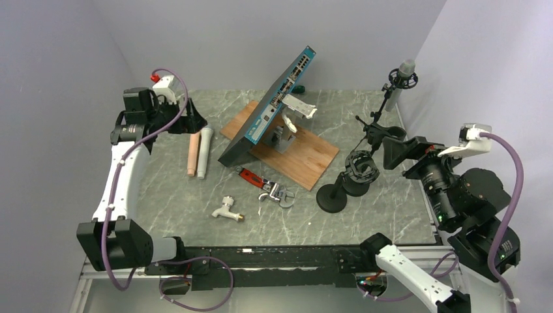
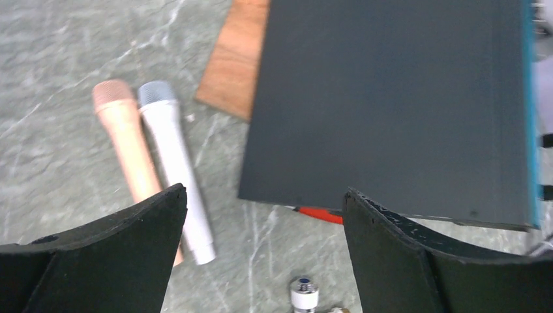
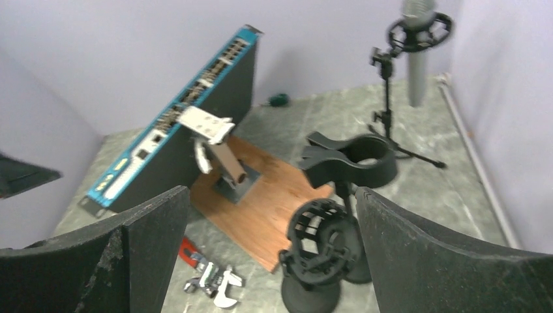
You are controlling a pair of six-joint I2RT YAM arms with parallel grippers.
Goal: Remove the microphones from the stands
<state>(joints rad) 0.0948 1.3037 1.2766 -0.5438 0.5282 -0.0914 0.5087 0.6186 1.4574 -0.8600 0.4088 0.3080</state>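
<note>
Hanging wide open above the pink mic [image 2: 127, 140] and white mic [image 2: 175, 166], the left gripper [image 2: 265, 192] looks done, while the right gripper [image 3: 272, 190], open too, faces the grey microphone [image 3: 417, 65] in its stand [image 3: 386, 98], likely next.

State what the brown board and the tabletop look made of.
Board: probably wood, matte finish; it is reddish-brown with faint grain lines. Tabletop: grey-green with white veins, like marble, though it could be a printed laminate.
</note>
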